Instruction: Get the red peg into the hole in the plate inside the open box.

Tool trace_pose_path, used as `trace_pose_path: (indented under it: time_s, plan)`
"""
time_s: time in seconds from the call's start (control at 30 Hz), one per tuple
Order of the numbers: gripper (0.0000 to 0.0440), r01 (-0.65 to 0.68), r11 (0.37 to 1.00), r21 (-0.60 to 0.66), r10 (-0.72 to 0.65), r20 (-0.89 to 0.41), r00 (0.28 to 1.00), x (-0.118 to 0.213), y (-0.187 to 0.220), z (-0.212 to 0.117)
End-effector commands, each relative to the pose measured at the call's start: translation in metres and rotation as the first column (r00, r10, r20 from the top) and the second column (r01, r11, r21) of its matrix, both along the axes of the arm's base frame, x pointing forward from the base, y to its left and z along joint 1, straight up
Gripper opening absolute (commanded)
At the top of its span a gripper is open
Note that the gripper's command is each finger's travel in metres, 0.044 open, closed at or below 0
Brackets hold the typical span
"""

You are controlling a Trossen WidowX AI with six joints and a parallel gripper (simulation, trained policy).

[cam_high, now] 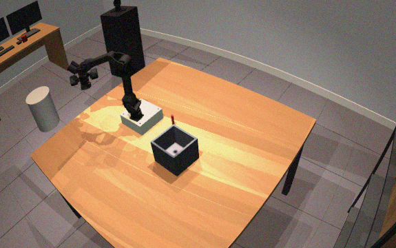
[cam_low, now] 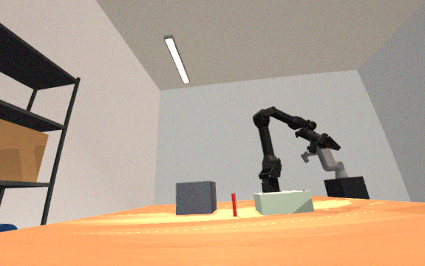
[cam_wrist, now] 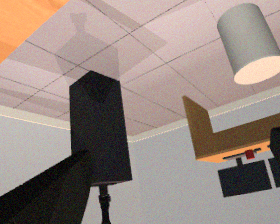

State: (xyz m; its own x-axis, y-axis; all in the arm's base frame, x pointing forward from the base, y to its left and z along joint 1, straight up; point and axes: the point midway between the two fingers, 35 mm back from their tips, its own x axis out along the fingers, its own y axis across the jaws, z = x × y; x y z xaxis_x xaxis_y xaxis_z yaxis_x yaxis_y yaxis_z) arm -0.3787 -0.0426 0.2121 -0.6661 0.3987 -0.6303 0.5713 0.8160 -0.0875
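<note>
The red peg [cam_high: 172, 119] [cam_low: 233, 205] stands upright on the table, beside the open box and apart from it. The dark box [cam_high: 164, 160] [cam_low: 195, 198] has a pale rim and an open top. A light plate [cam_high: 172, 147] with a dark hole shows at its bottom in the top view; nothing red shows in it. My gripper [cam_high: 85, 78] [cam_wrist: 180, 149] is open, with nothing seen between its wide-apart fingers. It hangs high and far from peg and box, past the table's left edge in the top view. Neither peg nor box shows in the wrist view.
The arm stands on a pale block [cam_high: 151, 115] [cam_low: 284, 202], with the peg between this block and the box. A grey cylinder [cam_high: 44, 111] [cam_wrist: 251, 42] stands on the floor beyond the table [cam_high: 122, 203]. A tall black pedestal [cam_high: 123, 39] [cam_wrist: 98, 130] is behind the arm.
</note>
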Motion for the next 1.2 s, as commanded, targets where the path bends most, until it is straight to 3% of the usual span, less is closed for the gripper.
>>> trace_pose_path:
  time_s: [0.0,0.2,0.63,0.9,1.17]
  plan:
    - [0.042,-0.005,1.0,0.007,0.005,-0.001,1.0,0.0,-0.003,0.001]
    - [0.044,-0.072,0.997,-0.029,0.071,-0.035,0.997,0.001,-0.044,0.01]
    - [0.044,-0.246,0.92,-0.304,0.167,-0.265,0.95,0.026,-0.165,0.068]
    - [0.044,-0.372,0.792,-0.485,0.197,-0.374,0.906,0.065,-0.23,0.112]
    - [0.044,-0.47,0.6,-0.648,0.207,-0.442,0.873,0.118,-0.28,0.156]
